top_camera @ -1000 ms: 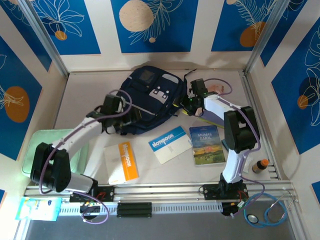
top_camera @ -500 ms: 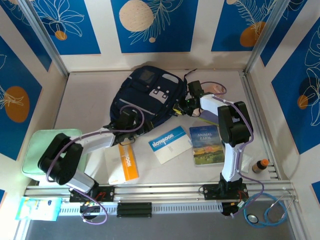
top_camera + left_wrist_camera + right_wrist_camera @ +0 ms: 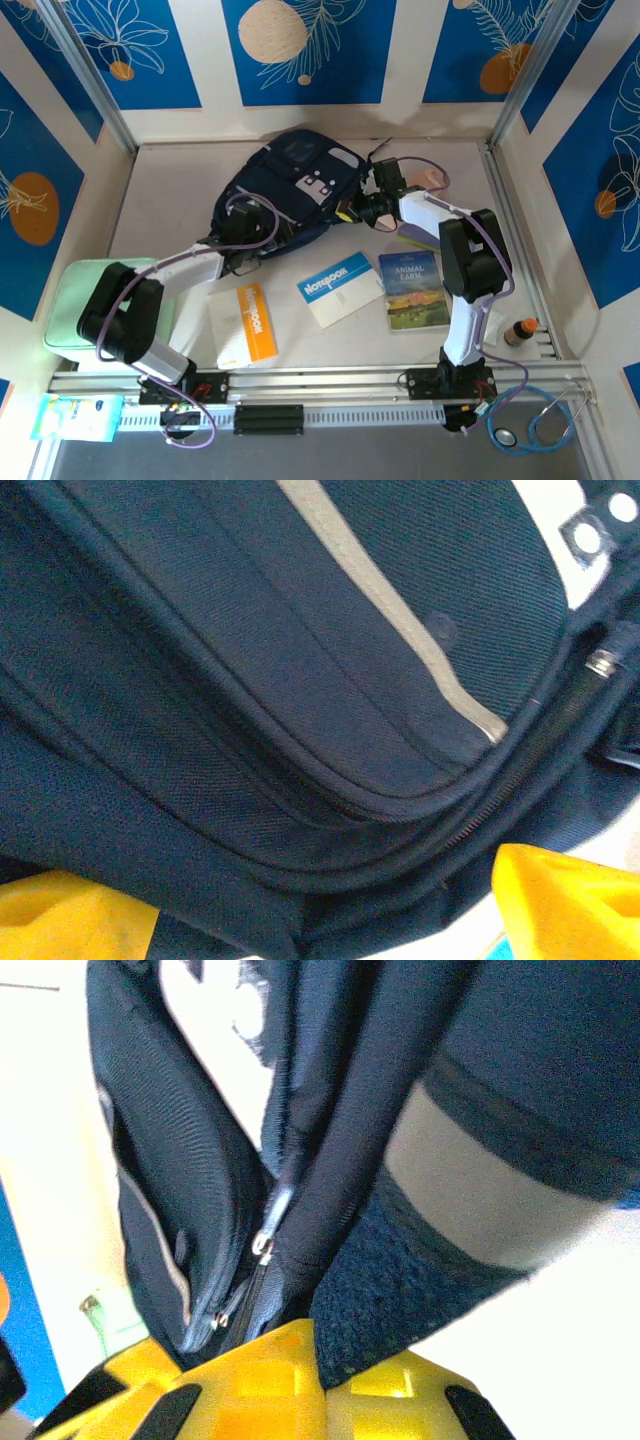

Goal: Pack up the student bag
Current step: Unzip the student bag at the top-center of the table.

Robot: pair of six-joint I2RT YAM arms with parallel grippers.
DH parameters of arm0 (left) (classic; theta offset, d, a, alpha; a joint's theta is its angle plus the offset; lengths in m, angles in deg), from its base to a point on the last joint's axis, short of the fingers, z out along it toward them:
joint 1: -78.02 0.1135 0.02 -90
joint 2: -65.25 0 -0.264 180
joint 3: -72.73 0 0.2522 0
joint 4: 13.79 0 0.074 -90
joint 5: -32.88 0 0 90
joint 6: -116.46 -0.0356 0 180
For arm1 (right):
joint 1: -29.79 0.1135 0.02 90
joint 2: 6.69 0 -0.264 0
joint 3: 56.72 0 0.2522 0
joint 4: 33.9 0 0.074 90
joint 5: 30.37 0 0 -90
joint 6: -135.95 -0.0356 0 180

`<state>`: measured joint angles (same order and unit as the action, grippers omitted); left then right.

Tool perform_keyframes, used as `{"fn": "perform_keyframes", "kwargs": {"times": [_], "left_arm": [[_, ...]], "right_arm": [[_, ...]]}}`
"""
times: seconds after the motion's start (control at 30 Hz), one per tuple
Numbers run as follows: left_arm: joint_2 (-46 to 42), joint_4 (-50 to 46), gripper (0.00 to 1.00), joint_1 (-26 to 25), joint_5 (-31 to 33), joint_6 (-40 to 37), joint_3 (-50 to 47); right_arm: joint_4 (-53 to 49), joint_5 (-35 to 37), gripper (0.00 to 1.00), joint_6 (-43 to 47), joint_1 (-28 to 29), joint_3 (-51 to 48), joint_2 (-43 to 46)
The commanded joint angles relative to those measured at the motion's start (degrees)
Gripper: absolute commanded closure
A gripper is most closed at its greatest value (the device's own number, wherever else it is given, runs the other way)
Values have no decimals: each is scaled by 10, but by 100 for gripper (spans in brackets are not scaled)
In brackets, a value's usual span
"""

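The left hand and the right hand both reach past a near row of books on the worktop. Nearest lies an orange and white notebook. A blue and white notebook is to its right, and a paperback titled Animal Farm is further right. All three lie flat and apart from one another. A pale green box sits at the near left edge, and a small brown bottle stands at the near right.

Beyond the books, the left hand sits at the near left edge of the student bag. Its yellow fingers are spread wide and hold nothing. Its wrist view shows dark fabric, a grey stripe and a zipper line close in front. Further back, the right hand is at the bag's right edge. Its fingers are pressed together on a fold of navy fabric, just beside a metal zipper pull. The bag lies toward the back middle of the worktop, with its white patch facing up.
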<state>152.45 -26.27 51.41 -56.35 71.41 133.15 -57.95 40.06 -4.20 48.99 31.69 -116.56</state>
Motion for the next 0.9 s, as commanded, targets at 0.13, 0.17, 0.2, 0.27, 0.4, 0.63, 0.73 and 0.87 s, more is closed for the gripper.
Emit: {"fn": "perform_keyframes", "kwargs": {"times": [0.13, 0.17, 0.2, 0.27, 0.4, 0.63, 0.73, 0.87], "left_arm": [[-124, -111, 13, 17, 62, -79, 3], [-142, -120, 16, 15, 59, -91, -2], [-156, -128, 17, 6, 59, -105, -6], [-171, -146, 20, -22, 72, -123, -12], [-156, -166, 27, -87, 103, -133, -8], [-30, -117, 44, -158, 116, -145, 65], [31, -105, 50, -160, 126, -150, 111], [81, -75, 52, -171, 156, -145, 152]], "right_arm": [[35, -17, 100, -73, 50, 38, 42], [37, -9, 100, -82, 58, 44, 41], [38, -3, 100, -89, 64, 49, 41], [40, 8, 100, -94, 74, 60, 38], [39, 10, 100, -92, 85, 82, 33], [28, -3, 100, -93, 87, 85, 38], [25, -10, 100, -93, 86, 83, 42], [31, -22, 100, -100, 85, 80, 44]]}}
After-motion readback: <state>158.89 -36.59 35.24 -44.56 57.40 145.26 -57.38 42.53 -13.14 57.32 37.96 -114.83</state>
